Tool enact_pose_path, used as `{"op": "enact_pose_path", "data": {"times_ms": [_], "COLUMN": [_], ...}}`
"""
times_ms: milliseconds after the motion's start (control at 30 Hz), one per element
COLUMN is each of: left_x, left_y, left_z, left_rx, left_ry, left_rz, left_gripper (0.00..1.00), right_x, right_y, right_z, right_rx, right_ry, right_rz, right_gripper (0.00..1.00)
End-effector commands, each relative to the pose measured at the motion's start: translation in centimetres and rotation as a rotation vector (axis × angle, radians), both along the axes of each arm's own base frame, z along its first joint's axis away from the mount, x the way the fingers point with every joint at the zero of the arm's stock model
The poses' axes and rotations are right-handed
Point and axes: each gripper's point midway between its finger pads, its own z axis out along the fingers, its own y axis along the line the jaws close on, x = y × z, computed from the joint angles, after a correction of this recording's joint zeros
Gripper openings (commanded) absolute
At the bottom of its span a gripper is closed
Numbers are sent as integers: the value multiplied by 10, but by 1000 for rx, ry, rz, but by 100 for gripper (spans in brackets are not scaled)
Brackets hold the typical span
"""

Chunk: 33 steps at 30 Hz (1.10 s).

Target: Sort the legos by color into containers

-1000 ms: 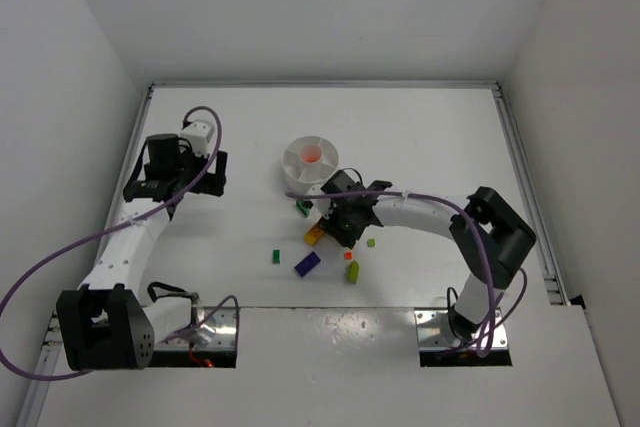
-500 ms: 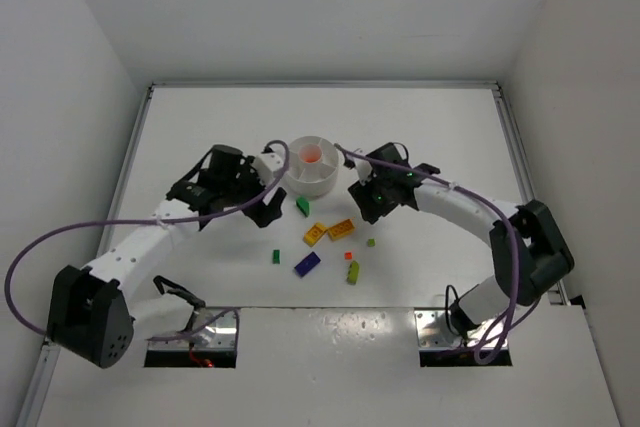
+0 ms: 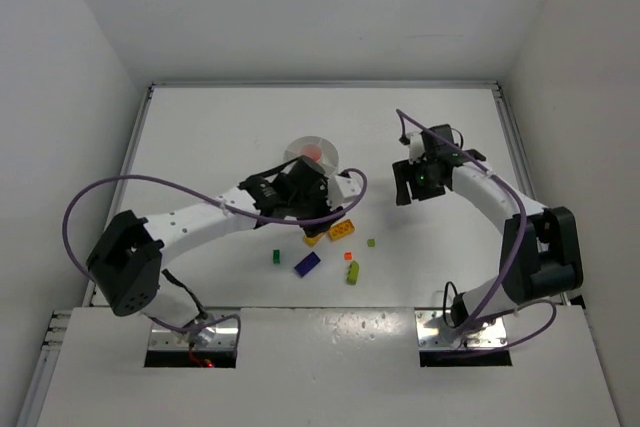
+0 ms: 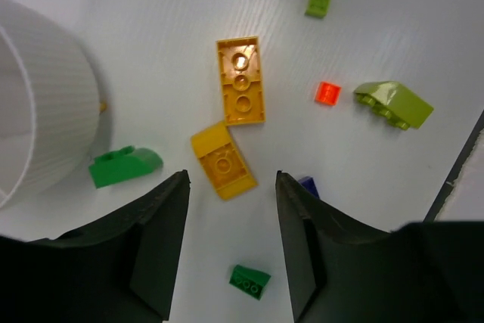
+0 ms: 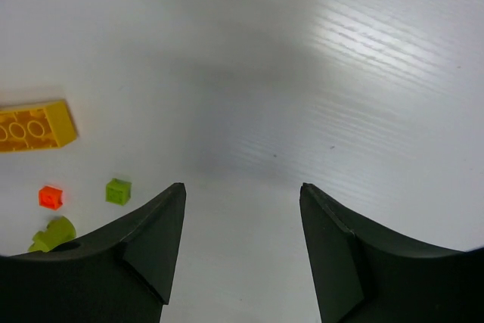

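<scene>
Swung in from the dish's left, the left end effector [image 4: 231, 187] now hovers over the loose legos [image 3: 341, 230] on the near side of the round white dish [image 3: 297, 146]. Its fingers are moderately parted and empty, framing a yellow-orange brick [image 4: 223, 160], likely the next pick. Right of the dish, the right end effector [image 5: 242, 202] has withdrawn, wide and empty, leaving room.

The left arm [image 3: 190, 222] is seen stretched low from an elbow at 8 o'clock toward the centre. Its wrist is tipped downward. The left gripper [image 4: 231, 181] is held with its jaws parted and nothing clamped between them. The right arm [image 3: 490, 192] is bent at an elbow at 4 o'clock, with the forearm laid toward 10 o'clock. The right gripper [image 5: 242, 191] is held spread and empty.
</scene>
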Motion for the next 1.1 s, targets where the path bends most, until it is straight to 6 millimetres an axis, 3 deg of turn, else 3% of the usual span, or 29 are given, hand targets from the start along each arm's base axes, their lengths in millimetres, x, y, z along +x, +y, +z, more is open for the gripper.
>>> {"op": "enact_pose_path", "data": {"times_ms": [0, 133, 233, 400, 600, 1067], "left_x": [-1, -21, -25, -43, -45, -47], "left_y": [-17, -35, -40, -49, -64, -74], "left_z": [-1, -16, -29, -42, -46, -67], "left_rx": [31, 72, 106, 151, 157, 185], "left_ry": [-34, -8, 7, 26, 30, 79], "left_rz": [16, -33, -48, -130, -164, -205], "left_gripper": [54, 51, 51, 56, 57, 63], "right_x": [20, 25, 28, 28, 28, 28], "right_y": [-2, -9, -8, -11, -11, -18], "right_z": [21, 18, 20, 18, 19, 19], "right_rx": [66, 117, 143, 160, 178, 193], "right_ry": [-42, -9, -7, 6, 8, 17], "right_rz": [-41, -79, -78, -89, -91, -111], "right_gripper": [63, 63, 63, 63, 63, 63]}}
